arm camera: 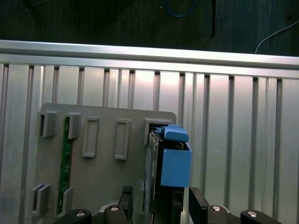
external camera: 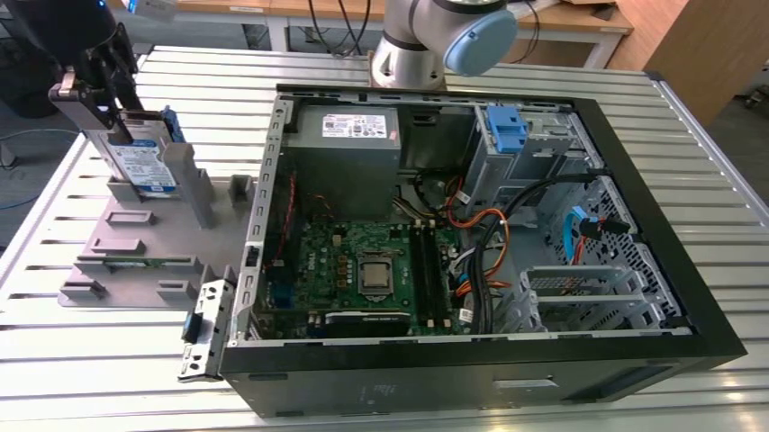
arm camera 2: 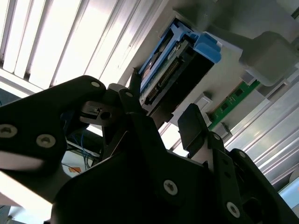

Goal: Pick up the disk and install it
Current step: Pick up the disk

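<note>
Fingers (arm camera: 198, 208) stand spread on either side of the silver rectangular disk (external camera: 142, 162) in its blue plastic frame. The first wrist view shows a gap at one finger, so you are straddling it, not clamping. The disk stands on edge in a slot of the grey plastic fixture plate (external camera: 168, 236), at about 10 o'clock in the exterior view, on the slatted aluminium surface (external camera: 72, 360). The open black computer case (external camera: 673, 297) sits from centre to 3 o'clock, its wall near the fixture. Bare slats lie toward 9 o'clock. The exterior view gives you the disk's white-and-blue label. The second wrist view shows its connector edge (arm camera 2: 163, 81). The first wrist view shows the surface's edge rail (arm camera: 149, 49) beyond the fixture.
</note>
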